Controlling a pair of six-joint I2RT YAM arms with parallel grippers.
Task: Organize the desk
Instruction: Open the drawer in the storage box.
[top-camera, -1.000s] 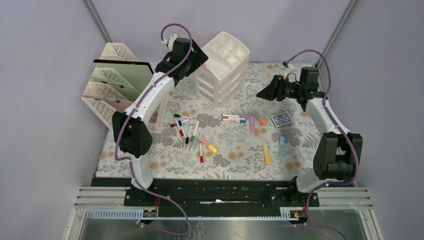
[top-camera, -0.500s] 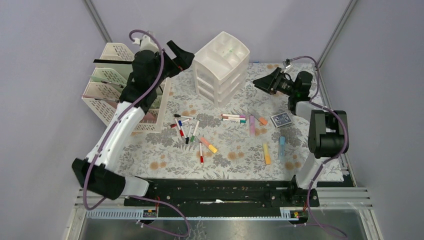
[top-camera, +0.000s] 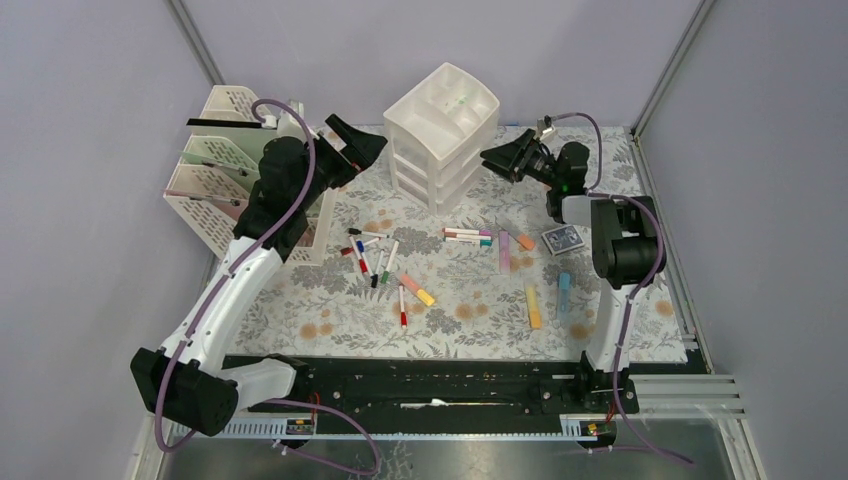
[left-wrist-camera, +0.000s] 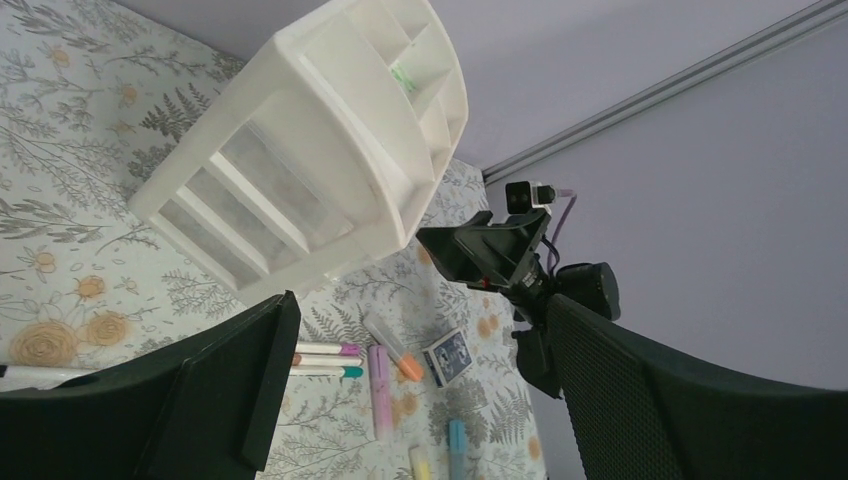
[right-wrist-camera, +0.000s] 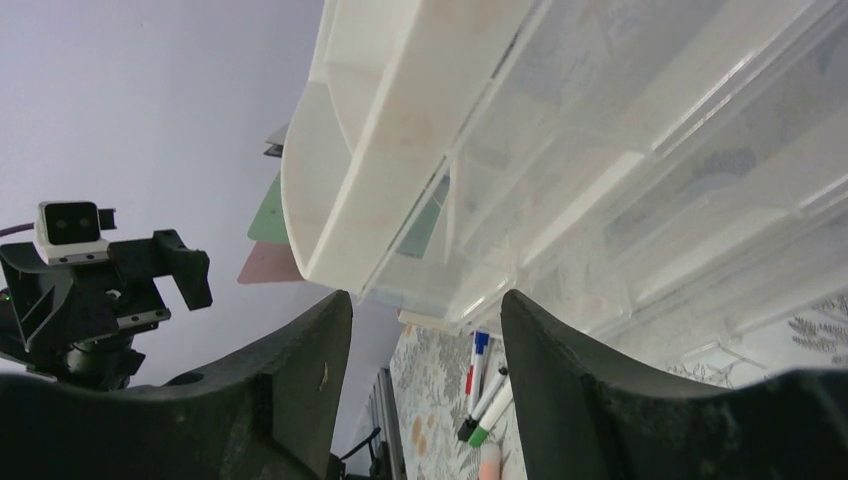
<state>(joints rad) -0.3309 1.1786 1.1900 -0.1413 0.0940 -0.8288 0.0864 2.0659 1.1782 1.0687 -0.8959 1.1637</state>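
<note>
The desk (top-camera: 470, 300), under its fern-and-flower cloth, is strewn with loose markers (top-camera: 375, 255), pastel highlighters (top-camera: 533, 305) and a blue card deck (top-camera: 562, 238). My left gripper (top-camera: 356, 146) hangs wide open between the file rack and the white drawer unit (top-camera: 445, 135), holding nothing. In the left wrist view its fingers (left-wrist-camera: 235, 385) frame the card deck (left-wrist-camera: 447, 357) and a purple highlighter (left-wrist-camera: 379, 385) far below. My right gripper (top-camera: 497, 158) is open and empty, just right of the drawer unit (right-wrist-camera: 600, 150) and pointing at it; markers (right-wrist-camera: 487, 390) show between its fingers (right-wrist-camera: 295, 390).
A cream lattice file rack (top-camera: 232, 170) with folders stands at the back left. Metal rails frame the cloth, and purple walls close in on three sides. A yellow and a blue highlighter (top-camera: 563, 293) lie at the front right.
My left gripper has drawn back from above the drawer unit toward the file rack and opened wide, its elbow swinging out left. My right gripper has moved left, up to the drawer unit.
</note>
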